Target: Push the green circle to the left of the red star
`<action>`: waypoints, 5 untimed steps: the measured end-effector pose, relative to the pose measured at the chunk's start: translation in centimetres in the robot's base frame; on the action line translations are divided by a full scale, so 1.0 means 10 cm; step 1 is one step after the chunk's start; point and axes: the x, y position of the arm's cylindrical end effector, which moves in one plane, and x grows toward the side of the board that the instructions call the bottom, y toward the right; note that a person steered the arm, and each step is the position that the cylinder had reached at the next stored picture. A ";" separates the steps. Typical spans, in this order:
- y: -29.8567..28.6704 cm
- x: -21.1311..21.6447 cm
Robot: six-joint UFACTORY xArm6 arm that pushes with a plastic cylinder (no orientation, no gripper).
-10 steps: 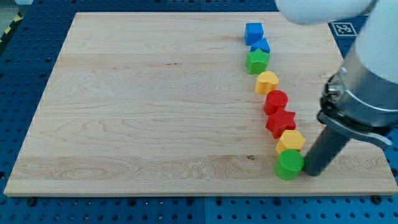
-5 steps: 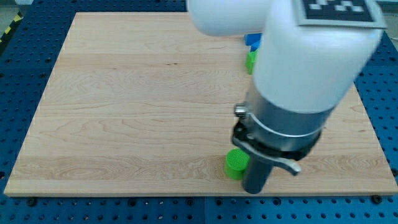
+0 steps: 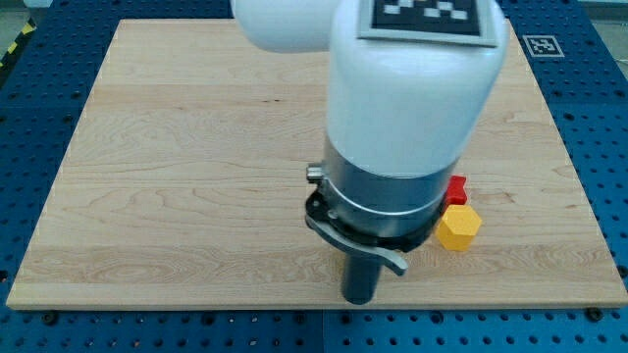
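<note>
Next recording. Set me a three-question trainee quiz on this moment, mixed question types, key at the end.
1. True or false: the green circle shows in the camera view.
2. Multiple choice: the yellow block lies on which side of my tip? A) the view's left B) the view's right C) straight below
3. Fill in: the partly hidden block just above the yellow block is coloured ____.

Key: 1 false, the arm blocks much of the board; 2 B; 3 red.

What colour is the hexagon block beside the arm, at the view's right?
Yellow hexagon block, clearest in the camera view.
</note>
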 end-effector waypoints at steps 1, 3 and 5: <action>-0.09 -0.17; -0.10 -0.31; -0.10 -0.31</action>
